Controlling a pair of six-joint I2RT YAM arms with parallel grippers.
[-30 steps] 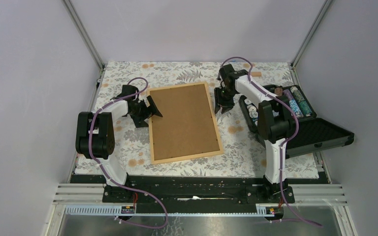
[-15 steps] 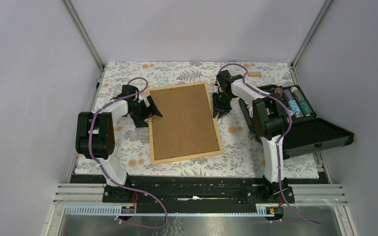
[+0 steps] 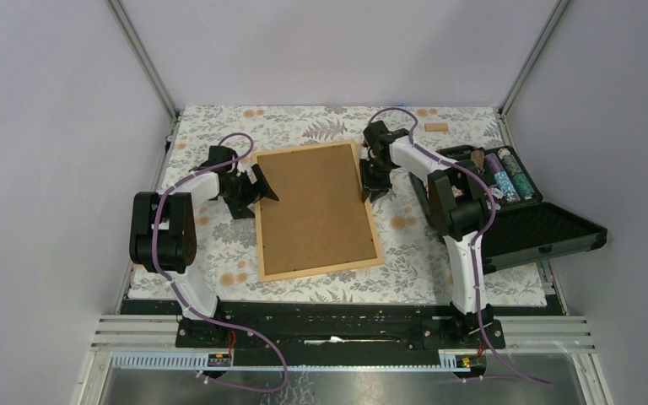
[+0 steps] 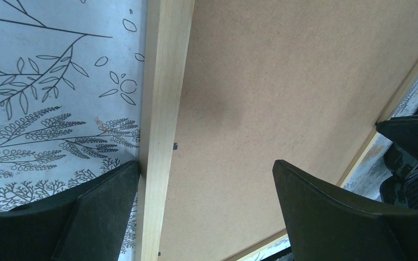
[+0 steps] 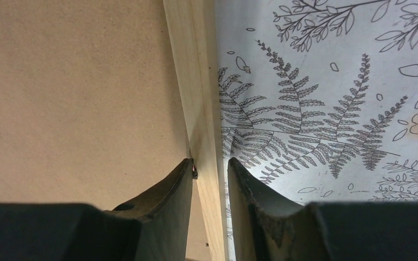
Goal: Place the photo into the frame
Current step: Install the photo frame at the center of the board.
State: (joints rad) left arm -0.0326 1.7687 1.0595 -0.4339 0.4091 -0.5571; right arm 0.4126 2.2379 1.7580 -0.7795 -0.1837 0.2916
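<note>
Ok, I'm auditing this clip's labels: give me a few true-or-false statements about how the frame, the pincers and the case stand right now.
1. The thin light-wood picture frame lies with its brown backing board facing up. True.
2. The left pincer is clamped shut. False: its jaws stand wide open, straddling the frame's left rail.
3. The right pincer has one finger on each side of the frame's right rail. True.
4. The black case is closed. False: it lies open, with rolls inside.
5. The small wooden block rests on the backing board. False: it lies on the floral cloth near the far edge, apart from the frame.
</note>
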